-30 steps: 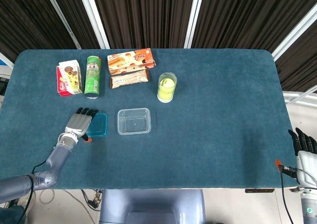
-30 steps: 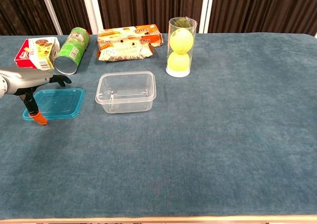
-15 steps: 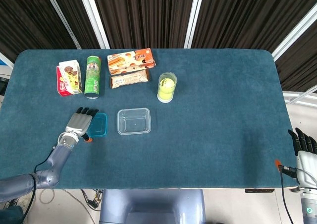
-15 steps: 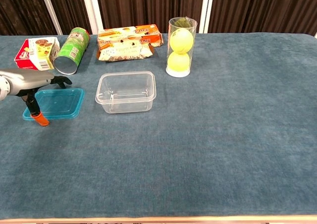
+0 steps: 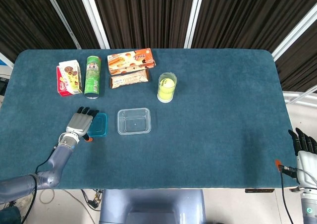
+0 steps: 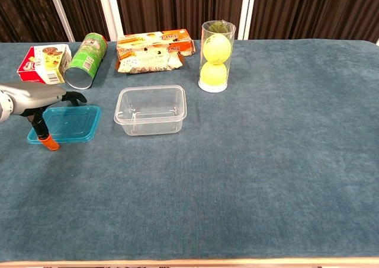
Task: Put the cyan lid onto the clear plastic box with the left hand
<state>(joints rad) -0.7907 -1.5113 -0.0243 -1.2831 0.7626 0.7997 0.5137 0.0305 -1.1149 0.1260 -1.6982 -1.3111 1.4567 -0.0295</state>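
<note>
1. The blue table point(image 5: 208, 135) fills the frame.
2. Upper left: a green can point(image 5: 92, 76), snack packs point(image 5: 131, 60), a carton point(image 5: 69, 78) and a ball tube point(image 5: 167, 87).
3. The clear plastic box point(image 5: 133, 121) sits open at centre-left.
4. The cyan lid point(image 5: 99, 125) lies just left of it.
5. The left hand point(image 5: 79, 123), fingers spread, hovers over the lid's left edge.
6. The right hand point(image 5: 304, 147) stays at lower right, fingers apart, holding nothing.

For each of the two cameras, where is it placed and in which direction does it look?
Head view: sits high, looks steeply down on the whole table; shows the left hand and forearm by the cyan lid, and the right hand off the table's right edge.
Chest view: sits low at the near edge, looks across the table toward the curtains; shows only the left hand above the lid.
Shared: left hand, lid, clear box, ball tube, green can, snack packs.
</note>
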